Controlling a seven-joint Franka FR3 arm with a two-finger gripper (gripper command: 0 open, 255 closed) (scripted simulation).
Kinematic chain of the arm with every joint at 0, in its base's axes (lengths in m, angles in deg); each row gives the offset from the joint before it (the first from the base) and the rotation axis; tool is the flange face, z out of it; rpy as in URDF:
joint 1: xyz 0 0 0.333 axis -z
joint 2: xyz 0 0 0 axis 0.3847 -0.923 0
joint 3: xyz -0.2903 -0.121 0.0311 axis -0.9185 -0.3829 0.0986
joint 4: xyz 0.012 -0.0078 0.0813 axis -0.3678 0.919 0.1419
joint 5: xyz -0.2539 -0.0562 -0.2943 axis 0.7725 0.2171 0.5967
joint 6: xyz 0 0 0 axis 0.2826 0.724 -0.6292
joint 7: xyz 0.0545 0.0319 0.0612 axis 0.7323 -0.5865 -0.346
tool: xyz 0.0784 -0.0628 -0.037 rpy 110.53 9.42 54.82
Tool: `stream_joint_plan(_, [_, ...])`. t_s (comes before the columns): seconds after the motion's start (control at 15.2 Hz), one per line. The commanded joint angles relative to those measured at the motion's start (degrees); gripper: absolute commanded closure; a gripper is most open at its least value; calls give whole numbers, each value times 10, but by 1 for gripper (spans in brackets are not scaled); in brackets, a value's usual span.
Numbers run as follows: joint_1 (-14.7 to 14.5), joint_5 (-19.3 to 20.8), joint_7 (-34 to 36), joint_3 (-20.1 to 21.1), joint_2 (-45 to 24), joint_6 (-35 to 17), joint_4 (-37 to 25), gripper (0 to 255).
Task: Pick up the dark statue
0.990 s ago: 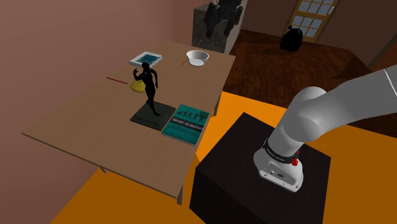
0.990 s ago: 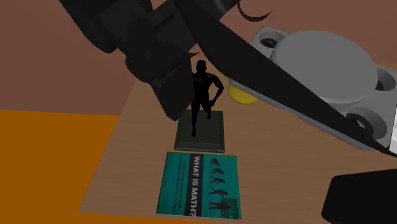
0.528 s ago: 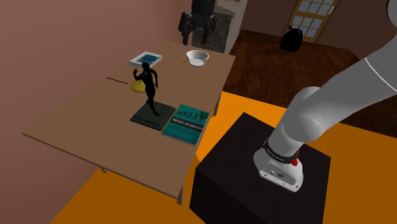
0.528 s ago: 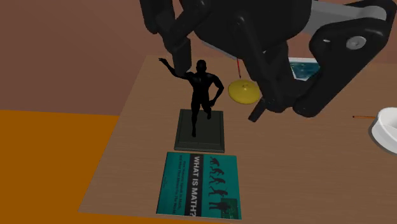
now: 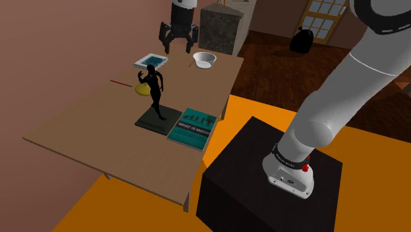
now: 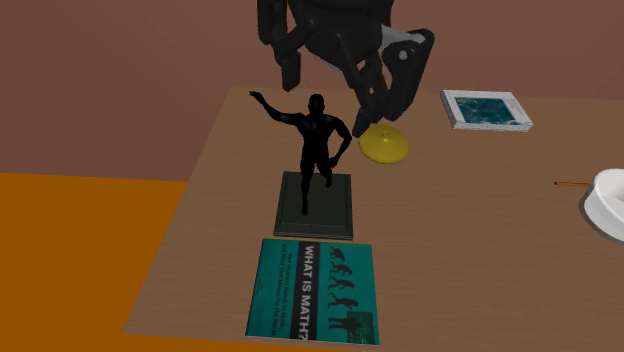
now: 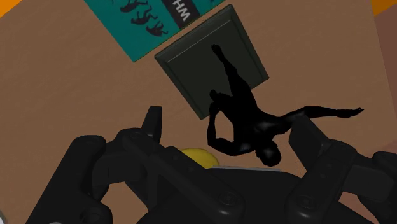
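Observation:
The dark statue [image 5: 156,91] is a black human figure with one arm stretched out, upright on a dark square base [image 5: 159,120] on the wooden table [image 5: 85,132]. My gripper [image 5: 176,41] hangs open in the air above the table's far part, higher than the statue and clear of it. From the second exterior view the statue [image 6: 321,140] stands just below the gripper [image 6: 333,88], whose fingers are spread wide. Looking down through the wrist view, the gripper [image 7: 229,130] frames the statue [image 7: 249,121] and its base [image 7: 191,63] far beneath it.
A teal book [image 5: 192,127] lies beside the base, towards the stand [image 5: 263,181]. Behind the statue lies a yellow disc [image 6: 384,146]. Further back are a framed picture [image 5: 151,62], a white bowl [image 5: 205,60] and a thin red stick [image 5: 120,83]. A dark cabinet [image 5: 224,29] stands beyond the table.
The gripper has swung towards the shoulder view's left and come down over the table's far part, above the statue. It has stayed open. The statue has not moved.

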Motion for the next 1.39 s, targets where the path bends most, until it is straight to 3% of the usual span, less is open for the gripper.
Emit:
stream_joint_plan(0.0, [-3,-2,14,5,-46,-7,-36,0])
stream_joint_plan(0.59, [-21,-7,68,16,-253,1,-232,0])
stream_joint_plan(1.19, [-21,-8,61,16,-261,-53,-186,0])
stream_joint_plan(1.25, [-21,-8,61,16,-262,-53,-187,255])
stream_joint_plan(1.32, [-21,-8,61,16,-262,-53,-187,255])
